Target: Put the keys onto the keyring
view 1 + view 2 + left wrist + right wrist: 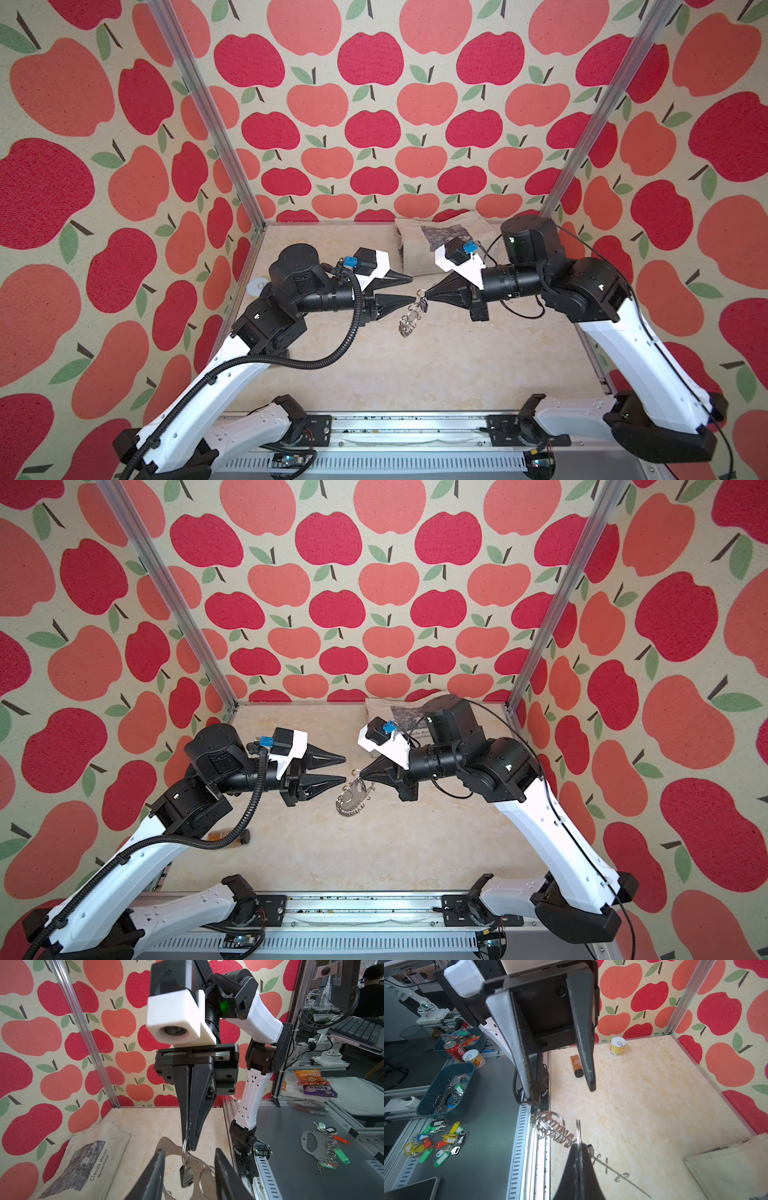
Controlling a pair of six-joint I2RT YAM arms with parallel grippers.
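One ring (184, 1148) clamped in right gripper (428, 296); keyring (409, 323) hangs at its seven o'clock, looks light and stiff, keys (186, 1174) dangling; left gripper (413, 289), jaws apart, best pinches its flat edge.

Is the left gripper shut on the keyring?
No, the left gripper has its jaws well apart, and the keyring hangs from the shut right gripper, which pinches one of its rings.

The keyring (352, 799), a grey crescent plate fringed with silver rings, hangs tilted in the air from one ring pinched by the right pincer (428, 296), with the black-tagged keys (186, 1175) dangling just below that grip.
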